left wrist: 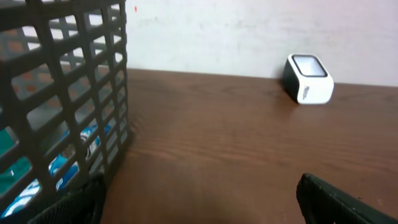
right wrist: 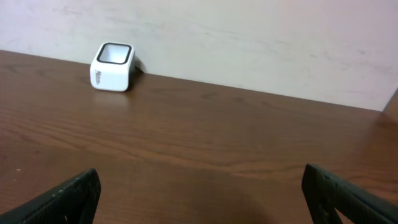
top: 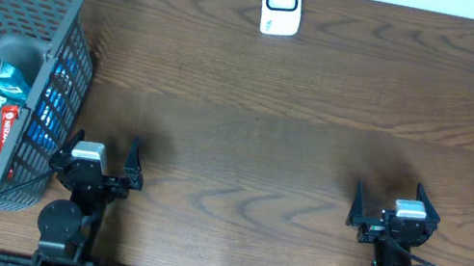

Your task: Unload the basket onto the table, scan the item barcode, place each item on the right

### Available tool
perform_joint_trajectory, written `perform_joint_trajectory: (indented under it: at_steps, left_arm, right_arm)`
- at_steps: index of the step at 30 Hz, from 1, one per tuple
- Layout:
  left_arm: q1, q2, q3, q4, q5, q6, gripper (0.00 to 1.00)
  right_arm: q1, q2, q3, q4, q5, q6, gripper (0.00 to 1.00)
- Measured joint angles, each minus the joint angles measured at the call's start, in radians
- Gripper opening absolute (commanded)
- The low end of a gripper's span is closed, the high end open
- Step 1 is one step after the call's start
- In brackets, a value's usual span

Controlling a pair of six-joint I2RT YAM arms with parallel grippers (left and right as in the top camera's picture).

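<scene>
My right gripper (right wrist: 200,174) spread wide, dark fingers (right wrist: 68,198) at both bottom corners, brown wooden table (right wrist: 205,130) ahead, white scanner (right wrist: 113,66) upper left at the table's far edge against the pale wall (right wrist: 261,37).

Grey lattice basket (top: 74,75), white scanner (top: 280,4) with black face, brown wood-grain table (top: 265,138).
</scene>
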State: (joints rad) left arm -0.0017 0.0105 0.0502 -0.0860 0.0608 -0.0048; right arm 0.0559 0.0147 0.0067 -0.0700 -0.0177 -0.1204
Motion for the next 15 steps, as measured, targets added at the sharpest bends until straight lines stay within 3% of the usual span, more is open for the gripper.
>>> perform_joint_trajectory:
  at_steps: [6,15]
  left_arm:
    - [0.0,0.053,0.2,-0.147,0.0,-0.003,0.98]
    - [0.0,0.336,0.663,-0.423,0.065,-0.071,0.98]
  right_arm:
    - [0.0,0.0,0.0,-0.001,0.0,0.0,0.99]
    - [0.0,0.0,0.0,-0.001,0.004,0.0,0.99]
